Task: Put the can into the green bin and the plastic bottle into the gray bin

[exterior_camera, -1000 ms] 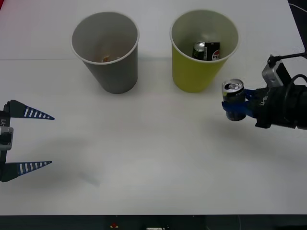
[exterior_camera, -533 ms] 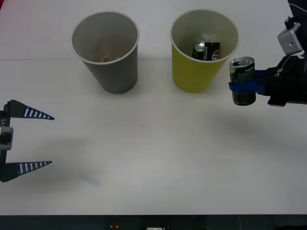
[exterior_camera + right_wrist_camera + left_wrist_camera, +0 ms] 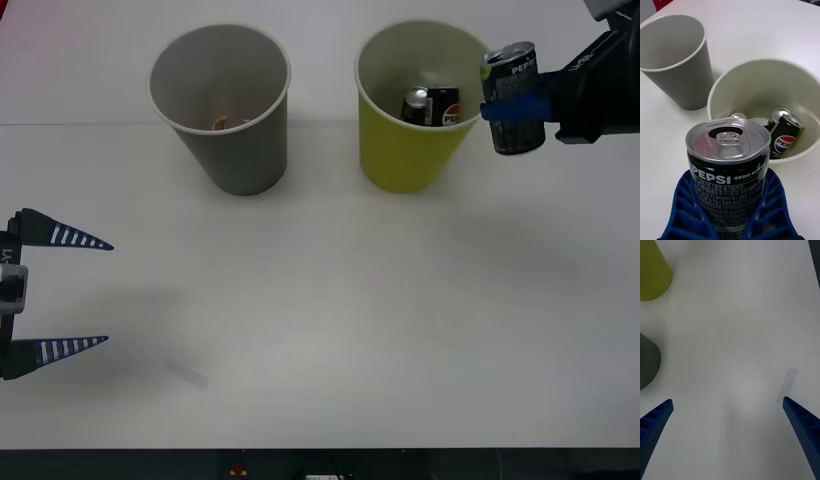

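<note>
One second has lifted the right gripper (image 3: 522, 100), clamped on the small black Pepsi can (image 3: 514, 97), from table height to beside the yellow-green cup-shaped bin's rim (image 3: 372, 45) (two cans inside); release seems near. Left gripper (image 3: 70, 292) idles, spread wide.

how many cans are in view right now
3, maybe more. One can is held upright in the right gripper beside the green bin. Inside that bin lie a black Pepsi can and another can top; the held can may hide others.
</note>
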`<move>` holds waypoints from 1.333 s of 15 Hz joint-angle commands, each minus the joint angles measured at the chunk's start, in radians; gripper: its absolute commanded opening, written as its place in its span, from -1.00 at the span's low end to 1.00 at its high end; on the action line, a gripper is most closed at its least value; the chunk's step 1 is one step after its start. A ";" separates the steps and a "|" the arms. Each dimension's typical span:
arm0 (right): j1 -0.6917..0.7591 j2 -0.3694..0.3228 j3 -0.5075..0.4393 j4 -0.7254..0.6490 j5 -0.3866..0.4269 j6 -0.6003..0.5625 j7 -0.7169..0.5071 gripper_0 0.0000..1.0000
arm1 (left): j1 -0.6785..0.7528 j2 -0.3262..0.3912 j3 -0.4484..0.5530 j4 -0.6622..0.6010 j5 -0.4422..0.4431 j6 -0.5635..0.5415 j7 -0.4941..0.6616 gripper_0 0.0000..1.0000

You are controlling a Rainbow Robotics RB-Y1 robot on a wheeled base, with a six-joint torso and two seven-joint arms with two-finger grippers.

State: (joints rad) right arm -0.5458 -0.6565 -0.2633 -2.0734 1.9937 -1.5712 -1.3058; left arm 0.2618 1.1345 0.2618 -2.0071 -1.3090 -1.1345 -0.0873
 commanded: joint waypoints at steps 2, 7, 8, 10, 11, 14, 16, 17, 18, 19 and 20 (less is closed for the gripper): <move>-0.111 -0.023 0.076 0.113 0.025 0.000 0.000 -1.00 | 0.000 0.000 0.000 0.000 0.000 0.000 0.000 1.00; -0.252 -0.031 0.179 0.254 0.069 0.000 0.000 -1.00 | 0.000 0.000 0.000 0.000 0.000 0.000 0.000 1.00; -0.281 -0.031 0.199 0.282 0.082 0.000 0.000 -1.00 | 0.000 0.000 0.000 0.000 0.000 0.000 0.000 1.00; -0.327 -0.029 0.240 0.335 0.103 0.000 0.000 -1.00 | 0.000 0.000 0.000 0.000 0.000 0.000 0.000 1.00; -0.356 -0.026 0.260 0.371 0.117 0.000 0.000 -1.00 | 0.000 0.000 0.000 0.000 0.000 0.000 0.000 1.00; -0.405 0.001 0.285 0.438 0.161 0.000 0.005 -1.00 | 0.000 0.000 0.000 0.000 0.000 0.000 0.000 1.00; -0.436 0.021 0.311 0.470 0.215 0.000 0.011 -1.00 | 0.000 0.000 0.000 0.000 0.000 0.000 0.000 1.00; -0.454 0.034 0.326 0.496 0.241 0.000 0.013 -1.00 | 0.000 0.000 0.000 0.000 0.000 0.000 0.000 1.00; -0.476 0.049 0.335 0.527 0.266 0.000 0.017 -1.00 | 0.000 0.000 0.000 0.000 0.000 0.000 0.000 1.00; -0.491 0.061 0.341 0.556 0.281 0.000 0.025 -1.00 | 0.000 0.000 0.000 0.000 0.000 0.000 0.000 1.00; -0.514 0.074 0.351 0.598 0.289 0.000 0.034 -1.00 | 0.000 0.000 0.000 0.000 0.000 0.000 0.000 1.00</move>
State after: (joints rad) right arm -1.0437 -0.5922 0.0808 -1.5046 2.2761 -1.5710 -1.2786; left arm 0.2618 1.1345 0.2618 -2.0071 -1.3090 -1.1345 -0.0873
